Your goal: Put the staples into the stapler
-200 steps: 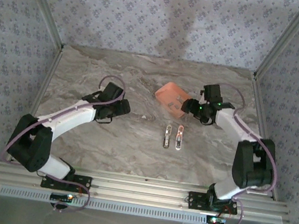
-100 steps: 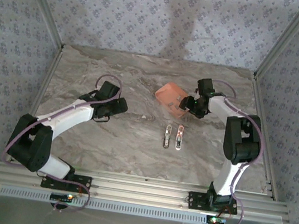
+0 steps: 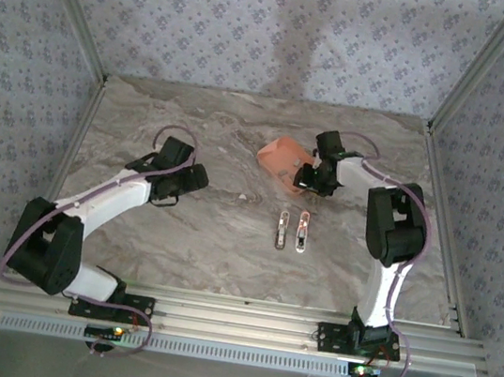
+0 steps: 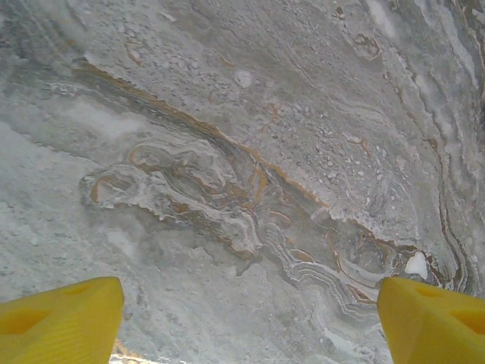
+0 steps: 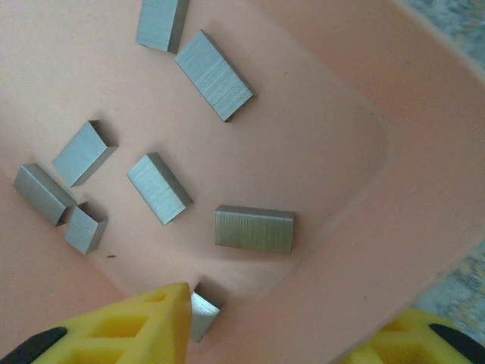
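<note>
while the left arm reaches out over the left half of the marble table (image 3: pixel 177 244), the overhead view finds the left gripper (image 3: pixel 198 179) well apart from every object. the right gripper (image 3: pixel 306 180) sits at the near right corner of the salmon-orange tray (image 3: pixel 278 154), which lies toward the far middle of the table. the stapler (image 3: pixel 302 231) lies on the table nearer the arms, just short of the tray, as two slim pieces side by side (whether they are joined is too small to tell), and neither gripper touches it.

from the left wrist, the left gripper (image 4: pixel 246 326) stands wide open and holds nothing, its yellow fingertips (image 4: pixel 64 318) at the two lower corners with bare table (image 4: pixel 227 152) between them.

from the right wrist, the staples (image 5: pixel 253 229) lie scattered on the floor of the tray (image 5: pixel 364 227) as eight short grey strips, none stacked. the right gripper (image 5: pixel 273 337) has its jaws part-way apart. one yellow finger (image 5: pixel 144 326) is inside the tray, partly hiding the strip in the corner, and the other is outside the wall, so the wall runs between them. whether the fingers press that wall or the strip cannot be told.
</note>
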